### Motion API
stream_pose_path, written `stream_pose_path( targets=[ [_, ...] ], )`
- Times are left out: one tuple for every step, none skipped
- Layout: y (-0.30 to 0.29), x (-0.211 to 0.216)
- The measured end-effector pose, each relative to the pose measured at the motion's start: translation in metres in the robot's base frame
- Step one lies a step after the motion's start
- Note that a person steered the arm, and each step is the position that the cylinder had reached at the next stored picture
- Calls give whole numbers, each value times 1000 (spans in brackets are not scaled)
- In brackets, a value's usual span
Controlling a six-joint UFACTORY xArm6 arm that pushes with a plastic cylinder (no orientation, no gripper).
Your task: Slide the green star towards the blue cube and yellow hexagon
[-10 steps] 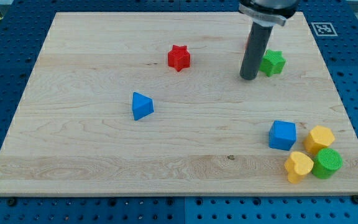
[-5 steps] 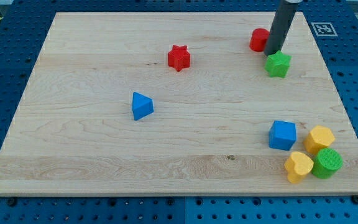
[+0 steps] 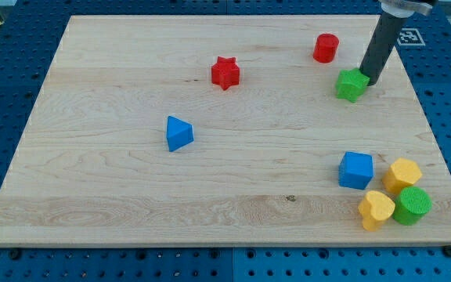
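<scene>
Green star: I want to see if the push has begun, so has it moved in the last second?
Yes. The green star has slid slightly toward the view's bottom-right, away from the red cylinder; my tip sits at its right edge.

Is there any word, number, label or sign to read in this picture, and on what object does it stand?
No readable words or numbers appear.
One sign: a black-and-white square marker at the view's top right, beside the wooden board; it is a pattern, not text, and the rod partly hides it.
The green star, touched by my tip, and the other blocks carry no labels.
</scene>
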State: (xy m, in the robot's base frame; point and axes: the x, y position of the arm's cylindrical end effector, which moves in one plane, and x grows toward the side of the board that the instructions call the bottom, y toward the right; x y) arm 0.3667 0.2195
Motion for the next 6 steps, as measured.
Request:
stream_pose_path(
  targets=[
    [-21, -2],
    [-41, -8],
    [-40, 22],
    [-40, 23],
    [-20, 38],
    [-18, 39]
  ],
)
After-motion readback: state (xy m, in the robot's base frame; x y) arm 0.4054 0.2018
